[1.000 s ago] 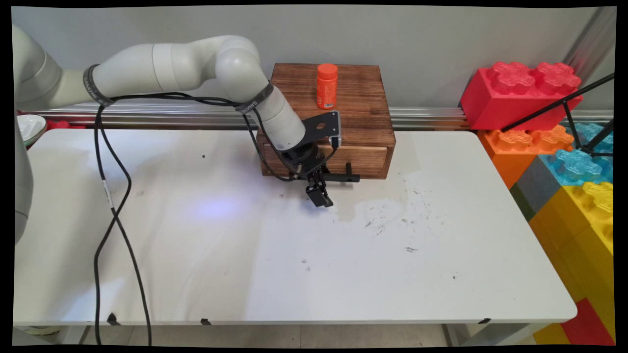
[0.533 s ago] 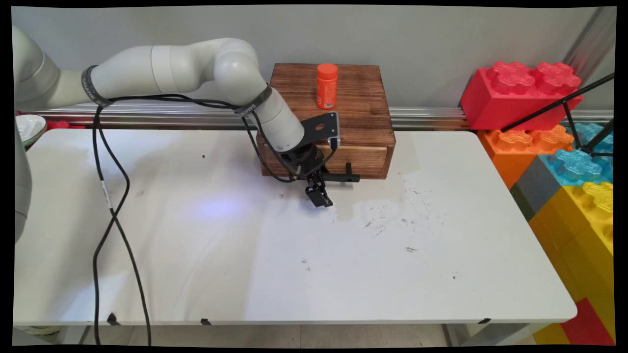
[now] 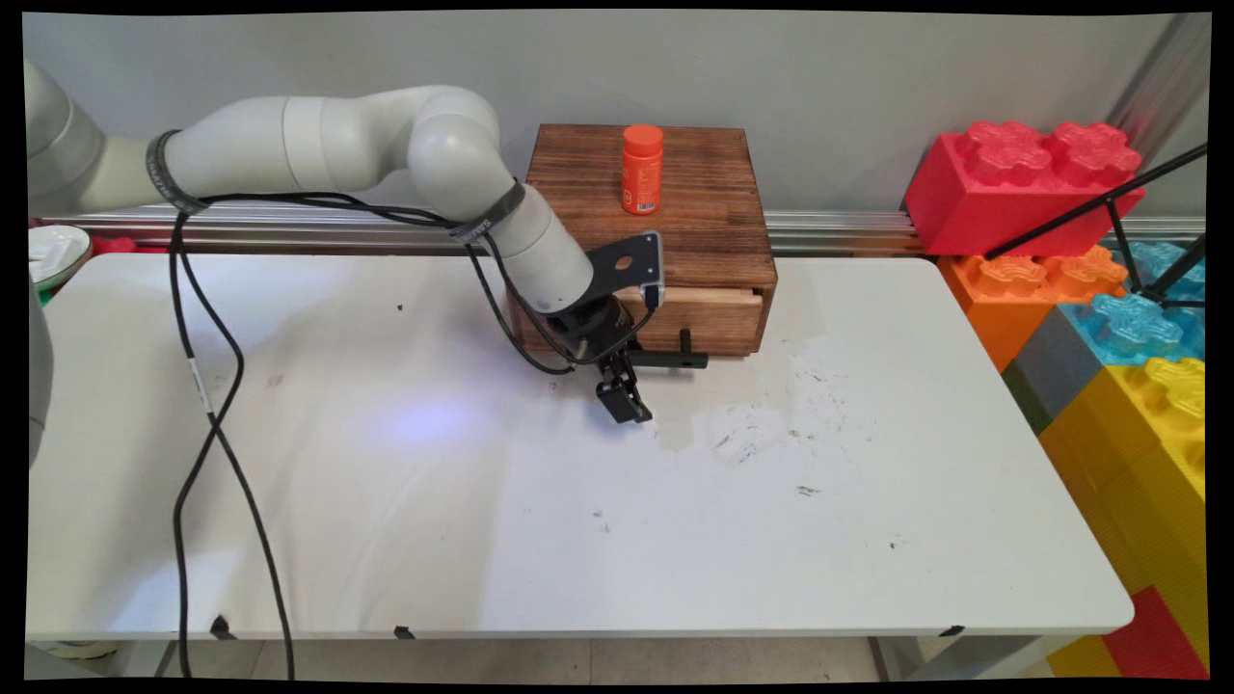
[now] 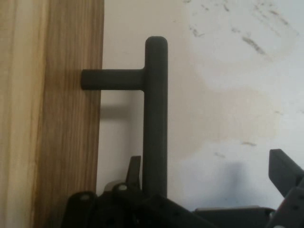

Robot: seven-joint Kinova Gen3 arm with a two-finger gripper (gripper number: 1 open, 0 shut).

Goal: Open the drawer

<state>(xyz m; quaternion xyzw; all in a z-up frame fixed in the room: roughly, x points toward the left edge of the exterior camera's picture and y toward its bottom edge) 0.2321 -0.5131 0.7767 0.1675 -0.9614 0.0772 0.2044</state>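
Note:
A dark wooden box (image 3: pixel 699 207) stands at the table's back, with an orange bottle (image 3: pixel 642 169) upright on its top. Its drawer (image 3: pixel 709 323) is slid out a little, and the pale top edge of its front shows. A black bar handle (image 3: pixel 675 359) juts from the drawer front (image 4: pixel 47 118). My gripper (image 3: pixel 625 395) is low at the handle's left end and open. In the hand view the handle (image 4: pixel 156 109) runs up beside one finger (image 4: pixel 134 168), which sits between bar and wood. The other finger (image 4: pixel 285 171) is far off over the table. My gripper (image 4: pixel 206 164) holds nothing.
Large toy bricks are stacked right of the table: red (image 3: pixel 1022 183), orange (image 3: pixel 1032 280), blue (image 3: pixel 1138 318), yellow (image 3: pixel 1147 434). A black tripod leg (image 3: pixel 1089 212) crosses them. A bowl (image 3: pixel 53 251) sits at the far left. Black cables (image 3: pixel 202 386) hang over the table's left part.
The drawer has come out a little toward the near side. My gripper has shifted slightly toward the near left along with the handle. The bottle has not moved.

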